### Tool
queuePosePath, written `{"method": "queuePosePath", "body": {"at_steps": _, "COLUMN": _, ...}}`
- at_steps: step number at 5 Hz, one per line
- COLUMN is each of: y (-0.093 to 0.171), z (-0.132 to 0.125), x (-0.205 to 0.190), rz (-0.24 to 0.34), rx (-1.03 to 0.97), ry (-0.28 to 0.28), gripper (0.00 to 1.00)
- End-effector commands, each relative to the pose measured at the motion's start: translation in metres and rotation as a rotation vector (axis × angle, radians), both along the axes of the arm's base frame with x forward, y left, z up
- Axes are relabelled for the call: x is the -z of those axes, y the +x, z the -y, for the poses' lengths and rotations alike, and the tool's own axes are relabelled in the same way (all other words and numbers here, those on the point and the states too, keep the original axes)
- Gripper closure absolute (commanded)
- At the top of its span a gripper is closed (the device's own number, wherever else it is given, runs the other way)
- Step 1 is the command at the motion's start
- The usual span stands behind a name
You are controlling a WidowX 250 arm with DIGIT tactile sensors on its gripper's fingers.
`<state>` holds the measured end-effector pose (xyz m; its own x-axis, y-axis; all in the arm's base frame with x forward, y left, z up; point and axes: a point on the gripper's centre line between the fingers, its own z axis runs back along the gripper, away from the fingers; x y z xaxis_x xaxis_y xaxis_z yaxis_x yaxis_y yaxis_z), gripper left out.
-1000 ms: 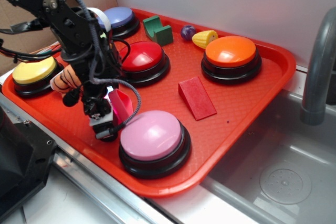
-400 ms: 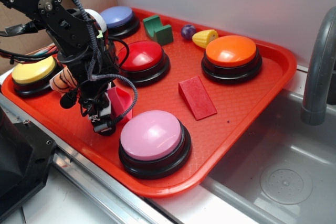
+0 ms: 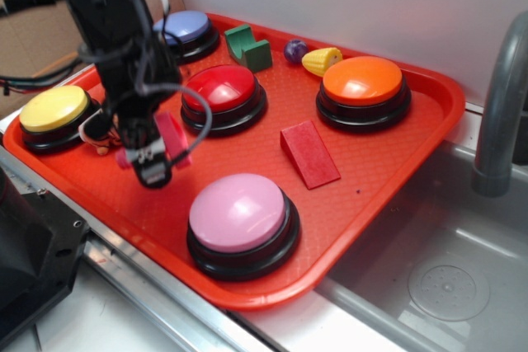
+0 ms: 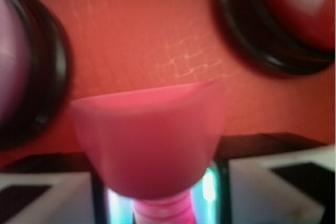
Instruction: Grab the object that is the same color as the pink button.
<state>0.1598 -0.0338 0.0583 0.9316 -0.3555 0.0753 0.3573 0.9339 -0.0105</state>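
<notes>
End effector (image 3: 153, 154) clamping pink bolt (image 4: 149, 145), above red tray (image 3: 396, 162)

high side exterior; close downward wrist view

Exterior shot is bright and even, soft shadows under the buttons, white glare on the orange button (image 3: 363, 80) and pink button (image 3: 239, 213), arm (image 3: 124, 30) motion-blurred. Wrist cam is totally soft, the pink toy (image 4: 149, 142) fuzzy up close

Glossy plastic pink button (image 3: 240, 212), smooth translucent plastic pink bolt (image 4: 149, 145), textured red plastic tray (image 3: 388, 162), matt grey sink (image 3: 437, 278)
</notes>
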Motion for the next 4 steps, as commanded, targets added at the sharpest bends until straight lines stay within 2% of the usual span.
{"method": "queuePosePath", "body": {"at_steps": 1, "y": -0.005, "z": -0.016, "x": -0.062, "rz": 0.033, "rx": -0.243, "ry": -0.085, "gripper": 1.0}}
{"method": "queuePosePath", "body": {"at_steps": 2, "y": -0.009, "z": -0.028, "x": -0.103, "rz": 0.053, "rx": -0.327, "ry": -0.076, "gripper": 1.0}}
{"method": "queuePosePath", "body": {"at_steps": 3, "y": -0.008, "z": -0.036, "x": -0.126, "rz": 0.065, "rx": -0.371, "ry": -0.06, "gripper": 1.0}}
{"method": "queuePosePath", "body": {"at_steps": 4, "y": -0.003, "z": -0.039, "x": -0.128, "rz": 0.044, "rx": -0.407, "ry": -0.045, "gripper": 1.0}}
